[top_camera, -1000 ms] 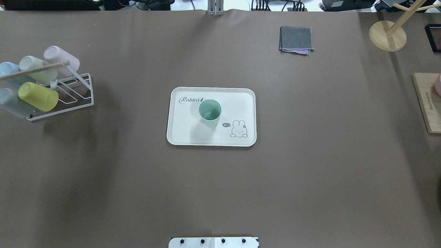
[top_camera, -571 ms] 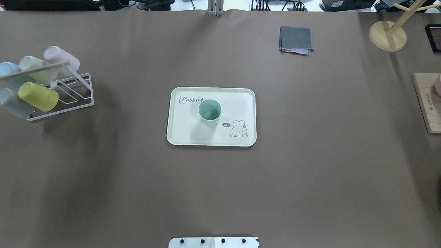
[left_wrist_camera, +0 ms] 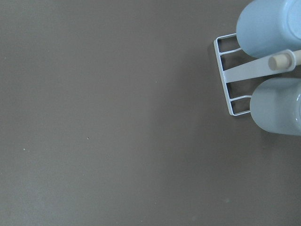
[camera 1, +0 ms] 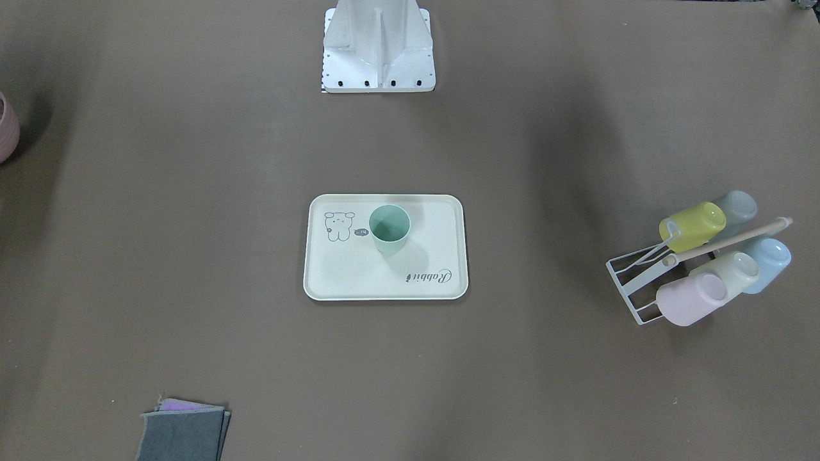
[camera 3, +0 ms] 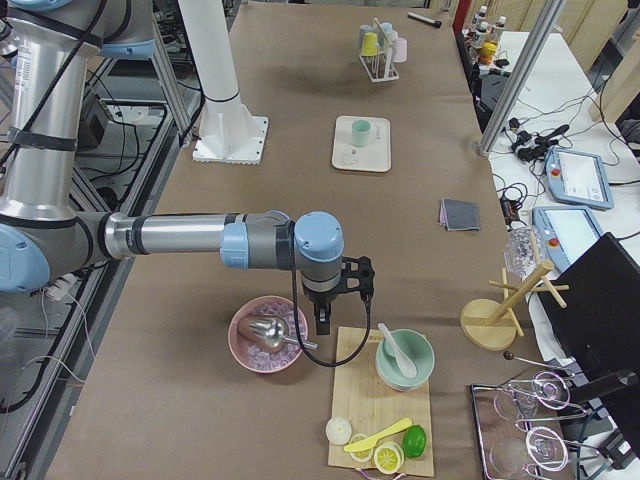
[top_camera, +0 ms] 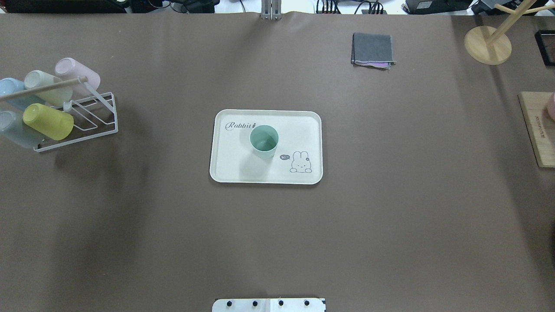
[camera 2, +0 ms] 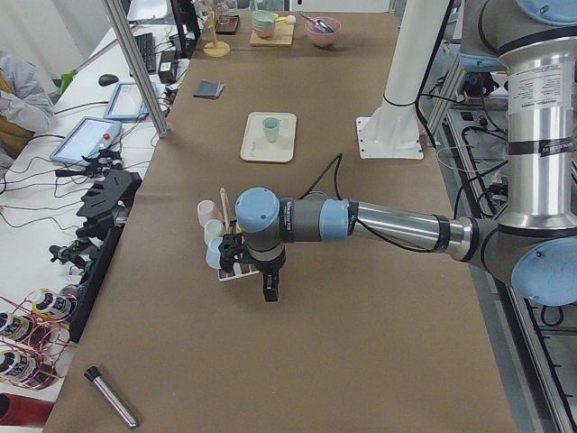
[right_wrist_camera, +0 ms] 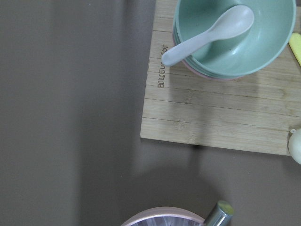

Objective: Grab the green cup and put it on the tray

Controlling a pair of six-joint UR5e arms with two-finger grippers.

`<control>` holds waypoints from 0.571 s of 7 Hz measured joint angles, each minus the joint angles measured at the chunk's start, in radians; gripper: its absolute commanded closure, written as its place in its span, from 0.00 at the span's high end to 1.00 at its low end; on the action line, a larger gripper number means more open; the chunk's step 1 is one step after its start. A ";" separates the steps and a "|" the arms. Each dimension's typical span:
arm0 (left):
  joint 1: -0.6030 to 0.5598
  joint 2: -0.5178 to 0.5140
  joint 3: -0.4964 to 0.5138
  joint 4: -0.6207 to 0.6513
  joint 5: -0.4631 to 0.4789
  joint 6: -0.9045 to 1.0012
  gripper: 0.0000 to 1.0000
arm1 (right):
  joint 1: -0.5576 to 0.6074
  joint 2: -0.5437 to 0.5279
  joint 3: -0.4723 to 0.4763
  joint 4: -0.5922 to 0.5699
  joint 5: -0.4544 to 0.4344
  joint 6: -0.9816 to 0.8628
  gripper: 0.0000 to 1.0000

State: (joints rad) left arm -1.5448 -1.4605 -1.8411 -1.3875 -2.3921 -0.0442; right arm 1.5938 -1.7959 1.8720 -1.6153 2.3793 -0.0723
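Observation:
The green cup [top_camera: 264, 141] stands upright on the cream tray [top_camera: 234, 167] at the table's middle, between the "Rabbit" script and the drawing; it also shows in the front view [camera 1: 389, 228]. No gripper is near it. My left gripper [camera 2: 270, 290] hangs over the table beside the cup rack, far from the tray. My right gripper [camera 3: 322, 322] hangs between a pink bowl and a wooden board at the other end. Both show only in the side views, so I cannot tell whether they are open or shut.
A white wire rack [top_camera: 86, 125] holds several cups, among them a lime one [top_camera: 47, 121], at the table's left. A folded grey cloth [top_camera: 373, 50], a wooden stand [top_camera: 488, 45] and a wooden board [top_camera: 537, 130] lie at the right.

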 measured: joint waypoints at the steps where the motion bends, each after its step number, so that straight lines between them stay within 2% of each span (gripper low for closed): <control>1: 0.000 -0.001 0.001 0.000 -0.001 -0.001 0.98 | 0.000 -0.001 0.000 0.000 0.001 0.000 1.00; 4: 0.001 -0.003 -0.004 -0.001 -0.007 -0.002 0.98 | 0.000 0.000 -0.002 0.000 0.000 0.000 1.00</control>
State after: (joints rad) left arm -1.5441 -1.4636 -1.8455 -1.3889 -2.3987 -0.0467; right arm 1.5938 -1.7955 1.8702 -1.6149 2.3797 -0.0721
